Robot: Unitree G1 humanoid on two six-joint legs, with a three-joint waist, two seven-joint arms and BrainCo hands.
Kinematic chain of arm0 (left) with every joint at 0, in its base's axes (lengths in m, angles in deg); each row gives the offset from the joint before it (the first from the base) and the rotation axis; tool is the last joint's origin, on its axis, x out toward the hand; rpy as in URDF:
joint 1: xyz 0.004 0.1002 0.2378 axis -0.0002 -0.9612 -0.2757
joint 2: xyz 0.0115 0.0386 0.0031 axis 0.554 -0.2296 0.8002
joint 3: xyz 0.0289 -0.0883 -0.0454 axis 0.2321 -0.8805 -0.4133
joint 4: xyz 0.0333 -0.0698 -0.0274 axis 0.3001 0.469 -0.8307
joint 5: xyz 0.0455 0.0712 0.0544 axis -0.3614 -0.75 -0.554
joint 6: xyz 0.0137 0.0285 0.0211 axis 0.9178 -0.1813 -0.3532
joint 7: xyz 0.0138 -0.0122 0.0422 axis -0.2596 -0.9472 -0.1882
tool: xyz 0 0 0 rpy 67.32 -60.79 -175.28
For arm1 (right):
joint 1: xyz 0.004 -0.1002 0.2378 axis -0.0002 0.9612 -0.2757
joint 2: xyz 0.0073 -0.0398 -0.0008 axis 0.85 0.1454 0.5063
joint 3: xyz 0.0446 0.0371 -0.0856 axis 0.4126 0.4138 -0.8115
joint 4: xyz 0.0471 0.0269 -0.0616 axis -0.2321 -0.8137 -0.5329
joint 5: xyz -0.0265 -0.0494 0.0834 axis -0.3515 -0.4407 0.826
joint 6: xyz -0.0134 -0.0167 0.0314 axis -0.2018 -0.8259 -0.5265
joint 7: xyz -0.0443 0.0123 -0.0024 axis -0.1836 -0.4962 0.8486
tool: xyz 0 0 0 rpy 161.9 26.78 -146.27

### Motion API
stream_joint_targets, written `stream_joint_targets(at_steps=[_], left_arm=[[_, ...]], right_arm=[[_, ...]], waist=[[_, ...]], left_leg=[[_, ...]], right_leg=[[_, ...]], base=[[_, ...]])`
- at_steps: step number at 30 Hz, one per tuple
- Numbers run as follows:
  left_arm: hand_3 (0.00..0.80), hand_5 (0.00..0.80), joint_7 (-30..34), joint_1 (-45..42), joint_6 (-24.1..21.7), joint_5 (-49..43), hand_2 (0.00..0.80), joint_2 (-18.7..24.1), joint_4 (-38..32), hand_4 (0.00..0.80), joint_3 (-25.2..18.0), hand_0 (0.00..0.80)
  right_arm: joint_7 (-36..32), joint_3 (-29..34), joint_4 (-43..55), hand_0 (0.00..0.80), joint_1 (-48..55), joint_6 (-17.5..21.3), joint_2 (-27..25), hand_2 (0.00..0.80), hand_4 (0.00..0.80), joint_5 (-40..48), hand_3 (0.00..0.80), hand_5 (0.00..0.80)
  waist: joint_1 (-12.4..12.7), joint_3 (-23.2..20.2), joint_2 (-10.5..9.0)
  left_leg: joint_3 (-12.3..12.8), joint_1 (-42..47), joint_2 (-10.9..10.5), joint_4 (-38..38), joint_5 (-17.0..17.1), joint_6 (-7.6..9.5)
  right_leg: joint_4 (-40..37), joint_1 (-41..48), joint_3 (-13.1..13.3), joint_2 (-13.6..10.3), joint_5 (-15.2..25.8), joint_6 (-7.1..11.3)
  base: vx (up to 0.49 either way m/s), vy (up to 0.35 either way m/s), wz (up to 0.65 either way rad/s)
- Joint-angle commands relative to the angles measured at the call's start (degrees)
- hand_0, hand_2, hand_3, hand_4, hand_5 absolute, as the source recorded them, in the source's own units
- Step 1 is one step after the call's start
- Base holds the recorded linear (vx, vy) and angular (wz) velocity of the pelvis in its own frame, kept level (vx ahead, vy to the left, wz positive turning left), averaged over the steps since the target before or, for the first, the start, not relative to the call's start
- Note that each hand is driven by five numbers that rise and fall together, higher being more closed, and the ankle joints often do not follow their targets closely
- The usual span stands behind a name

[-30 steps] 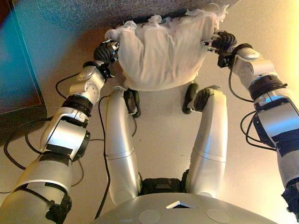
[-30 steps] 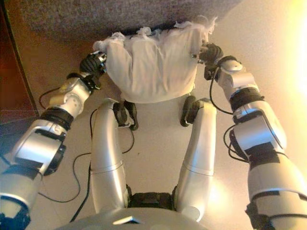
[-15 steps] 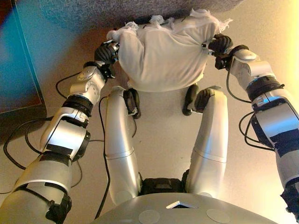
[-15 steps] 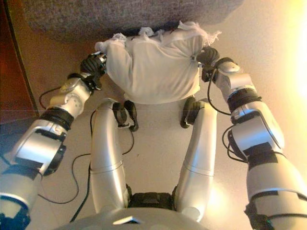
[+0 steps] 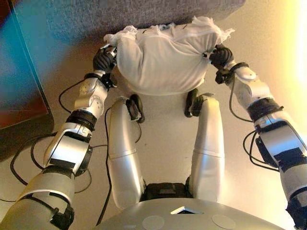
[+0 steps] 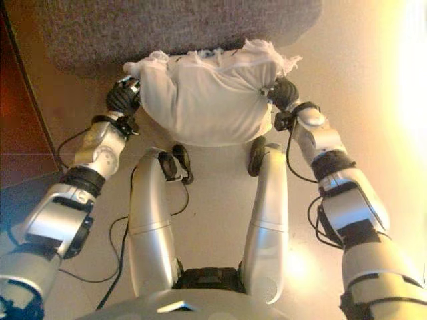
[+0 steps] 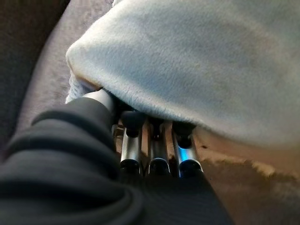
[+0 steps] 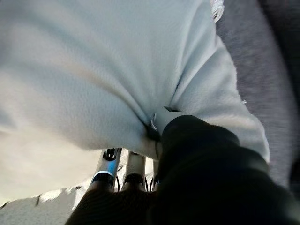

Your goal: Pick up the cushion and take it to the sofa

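Floor (image 5: 163,139): lying pale and smooth under everything, glowing with bright light along the robot's right side.

Sofa (image 6: 180,30): showing as a big grey, fuzzy block, sitting at the far side of the floor, running across the top of both eye views.

Dark panel (image 5: 19,72): standing on the robot's left, dark and shiny, next to the sofa.

Cushion (image 5: 160,60): being held up off the floor between both hands. Looking white, soft and puffy, with ragged white fluff along its far edge. Hanging right in front of the sofa, its far edge reaching over the sofa's near edge. Hard to tell if touching the sofa yet. Bulging down in the middle and creasing where the hands are squeezing it.

Left robot hand (image 5: 103,60): pressing into the cushion's left end. In the left wrist view, fingers (image 7: 180,147) going under the cushion, tips hidden by the cloth, thumb tucked into a fold. Gripping the cushion.

Right robot hand (image 5: 219,55): pressing into the cushion's right end, level with the other hand. In the right wrist view, fingers (image 8: 105,171) reaching under the cushion, thumb digging into a deep crease in the cloth. Gripping the cushion too.
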Motion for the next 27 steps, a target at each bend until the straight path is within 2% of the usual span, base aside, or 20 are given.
stream_joint_targets(at_steps=[1, 7, 15, 16, 17, 22, 27], left_arm=[[0.800, 0.800, 0.13, 0.10, -6.39, -4.07, 0.800, -3.67, -8.67, 0.800, -1.03, 0.800], [0.800, 0.800, 0.80, -6.10, -7.16, -2.67, 0.800, -4.99, -13.55, 0.800, -2.97, 0.800], [0.800, 0.800, 0.46, -10.29, -5.12, -5.33, 0.800, -5.97, -17.14, 0.800, -4.12, 0.800], [0.800, 0.800, 0.21, -10.62, -4.98, -5.42, 0.800, -6.12, -17.53, 0.800, -4.29, 0.800], [0.800, 0.800, 0.15, -11.06, -4.77, -5.70, 0.800, -6.27, -17.82, 0.800, -4.52, 0.800], [0.800, 0.800, -0.83, -13.98, -2.59, -7.50, 0.800, -7.12, -19.47, 0.800, -5.12, 0.800], [0.800, 0.800, -0.92, -18.83, 1.39, -10.02, 0.800, -8.28, -21.90, 0.800, -6.54, 0.800]], right_arm=[[-1.27, 3.35, 11.21, 0.800, -0.30, 8.04, 4.41, 0.800, 0.800, 2.59, 0.800, 0.800], [0.06, 6.24, 17.73, 0.800, 9.24, 10.93, 5.90, 0.800, 0.800, -1.43, 0.800, 0.800], [0.96, 9.17, 20.77, 0.800, 13.66, 11.16, 6.82, 0.800, 0.800, -1.63, 0.800, 0.800], [1.26, 9.44, 21.29, 0.800, 14.07, 11.21, 7.28, 0.800, 0.800, -1.92, 0.800, 0.800], [1.68, 9.76, 21.89, 0.800, 14.46, 10.94, 7.60, 0.800, 0.800, -2.32, 0.800, 0.800], [1.11, 10.20, 23.33, 0.800, 18.57, 9.59, 9.20, 0.800, 0.800, -3.32, 0.800, 0.800], [1.75, 10.44, 24.59, 0.800, 23.12, 7.25, 10.07, 0.800, 0.800, -4.04, 0.800, 0.800]], waist=[[0.44, -1.32, 0.59], [0.80, -4.29, -0.49], [1.85, -7.77, -1.76], [2.00, -8.30, -1.93], [2.04, -8.84, -2.31], [2.64, -12.39, -3.65], [3.33, -17.50, -3.98]], left_leg=[[0.05, 8.59, 0.04, -7.89, 1.81, -1.89], [0.83, 19.60, -1.57, -21.05, 6.05, -2.34], [0.68, 30.50, -3.91, -33.40, 9.58, -2.76], [0.47, 31.85, -4.26, -35.07, 10.26, -2.80], [0.46, 32.96, -4.89, -37.61, 12.76, -2.42], [-0.83, 42.49, -6.05, -46.77, 16.28, -2.36], [-1.37, 52.37, -5.50, -54.92, 18.98, -3.03]], right_leg=[[-9.61, 10.10, -0.67, -0.86, 4.95, -1.66], [-21.82, 20.97, -3.32, -2.25, 8.34, 0.27], [-34.06, 32.72, -6.49, -2.88, 10.62, 1.37], [-35.61, 34.21, -6.87, -2.72, 10.91, 1.49], [-38.17, 35.54, -7.51, -2.70, 12.80, 1.13], [-46.61, 45.66, -9.06, -1.44, 14.22, 1.43], [-54.73, 57.10, -10.08, 1.54, 14.47, 0.77]], base=[[0.084, -0.046, -0.02], [0.137, -0.044, 0.02], [0.121, -0.054, 0.08], [0.010, -0.059, 0.09], [0.026, -0.063, 0.06], [0.139, -0.090, -0.01], [0.255, -0.111, 0.00]])
